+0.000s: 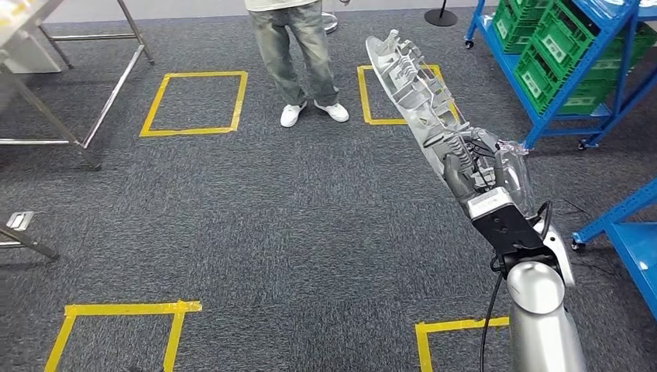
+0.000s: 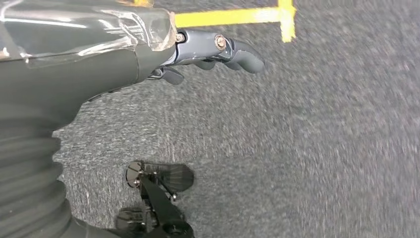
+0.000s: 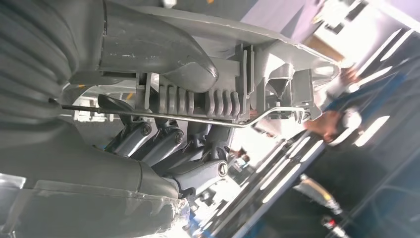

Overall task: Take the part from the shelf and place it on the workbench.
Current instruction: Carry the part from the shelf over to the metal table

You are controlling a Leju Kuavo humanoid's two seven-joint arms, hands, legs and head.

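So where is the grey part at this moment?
In the head view the grey part is held up on the right side by the right hand, above the carpet, near the blue shelf.

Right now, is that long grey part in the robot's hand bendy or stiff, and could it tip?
Probably stiff: the long grey part juts up from the right hand without drooping, and the right wrist view shows moulded ribs. Likely light for its size, since one hand carries it. It might tip or twist, because the hand holds it near one end only.

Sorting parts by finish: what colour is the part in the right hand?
Light grey part, clearest in the head view.
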